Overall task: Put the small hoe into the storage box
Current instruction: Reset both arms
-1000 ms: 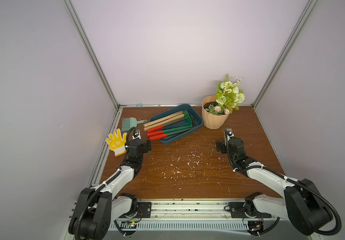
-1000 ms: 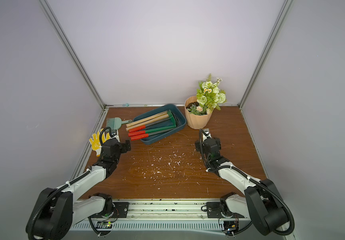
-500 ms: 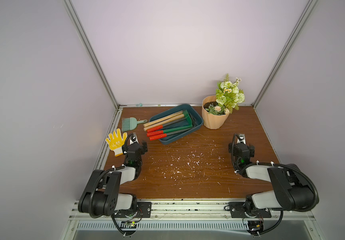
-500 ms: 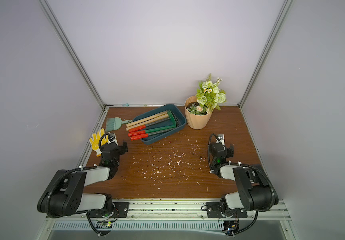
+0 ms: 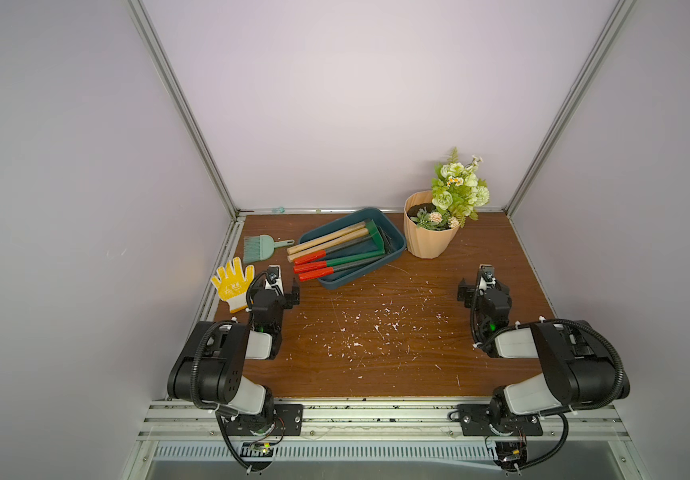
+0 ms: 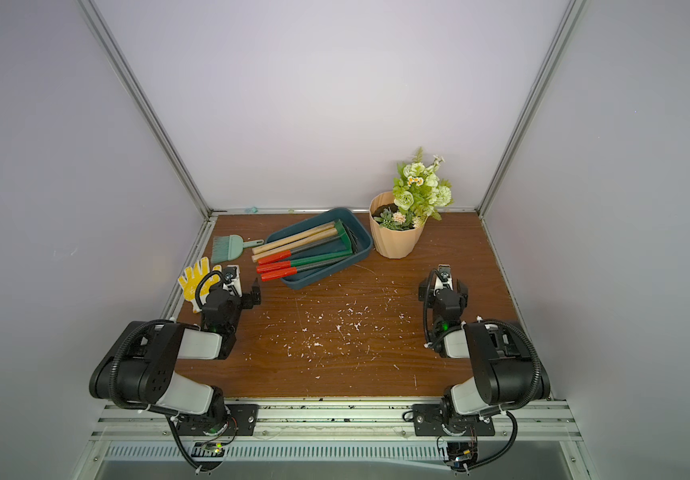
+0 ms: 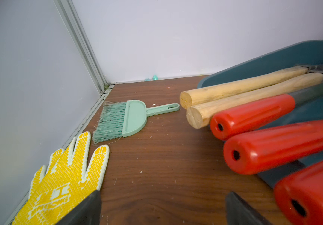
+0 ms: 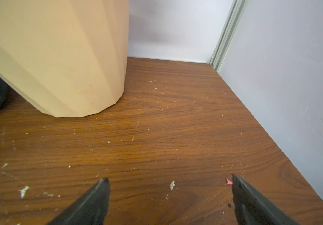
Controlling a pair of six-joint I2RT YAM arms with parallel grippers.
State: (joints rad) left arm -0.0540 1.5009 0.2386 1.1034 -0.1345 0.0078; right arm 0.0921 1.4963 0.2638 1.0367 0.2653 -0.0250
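Holding nothing, left and right jaws apart. Cannot single out small hoe among wooden- and red-handled tools lying in shallow dark teal plastic storage box: ahead-right of left jaws, handle ends toward them. Closer to left arm.

- We find the storage box just beside the flowerpot, with five tool handles lying in it.
- We see the left gripper and right gripper with jaws apart, empty.

The storage box, a shallow dark teal tray, is sitting angled at the far middle of the table. The small hoe, apparently wooden-handled with a green head, is lying inside it, its handle overhanging the left rim.
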